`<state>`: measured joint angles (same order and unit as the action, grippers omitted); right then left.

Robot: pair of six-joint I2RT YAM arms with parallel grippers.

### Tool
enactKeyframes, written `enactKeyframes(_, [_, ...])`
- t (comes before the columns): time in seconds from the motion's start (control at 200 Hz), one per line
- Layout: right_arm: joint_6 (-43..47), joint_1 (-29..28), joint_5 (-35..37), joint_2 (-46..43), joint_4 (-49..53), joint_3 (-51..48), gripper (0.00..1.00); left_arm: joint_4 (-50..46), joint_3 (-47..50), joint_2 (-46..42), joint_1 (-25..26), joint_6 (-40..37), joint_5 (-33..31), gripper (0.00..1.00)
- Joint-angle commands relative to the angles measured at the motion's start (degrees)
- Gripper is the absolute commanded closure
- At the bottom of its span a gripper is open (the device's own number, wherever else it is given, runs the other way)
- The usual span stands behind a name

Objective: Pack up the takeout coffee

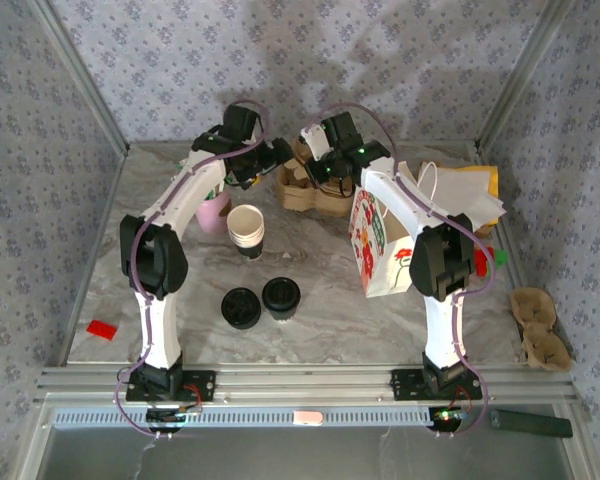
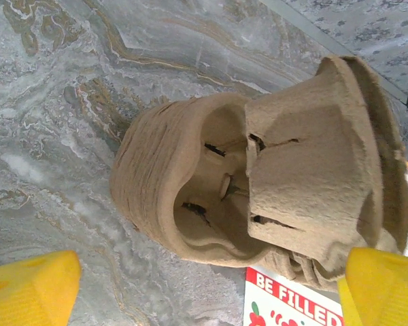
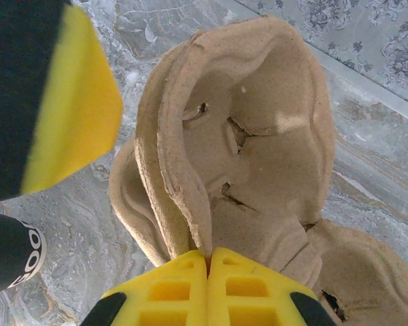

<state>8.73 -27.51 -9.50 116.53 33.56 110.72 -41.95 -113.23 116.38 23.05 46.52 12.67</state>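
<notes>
The takeout coffee (image 1: 281,296), a small white cup under a black lid, stands on the marble table in front of both arms, with nothing touching it. Both arms reach to the back centre, over a stack of brown pulp cup carriers (image 1: 302,188). My right gripper (image 3: 209,261) is shut on the thin rim of the top carrier (image 3: 258,136), which is tilted up off the one below. My left gripper (image 2: 204,292) is open just left of that stack, its yellow fingertips (image 2: 27,288) wide apart in front of a carrier cup (image 2: 190,183) and holding nothing.
A low pile of black lids (image 1: 241,307) lies beside the coffee. A stack of lidless white cups (image 1: 246,228) and a pink cup (image 1: 214,210) stand behind it. A printed paper bag (image 1: 380,245) stands by the right arm. More carriers (image 1: 538,325) lie far right.
</notes>
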Motion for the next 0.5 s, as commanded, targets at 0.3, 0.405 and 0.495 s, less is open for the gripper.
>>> enactKeyframes(0.3, [-0.91,0.58,-0.61,-1.83,-0.96,-0.68,1.0,1.83,-1.91,-1.79,0.29,1.3,2.35,0.0])
enactKeyframes(0.405, [-0.92,0.61,-0.62,-1.75,-1.03,-0.67,1.0,1.88,-1.82,-2.27,0.33,1.37,2.33,0.0])
enactKeyframes(0.495, [-0.98,0.57,-0.61,-1.77,-1.04,-0.68,1.0,2.05,-1.56,-2.31,0.25,1.46,2.28,0.0])
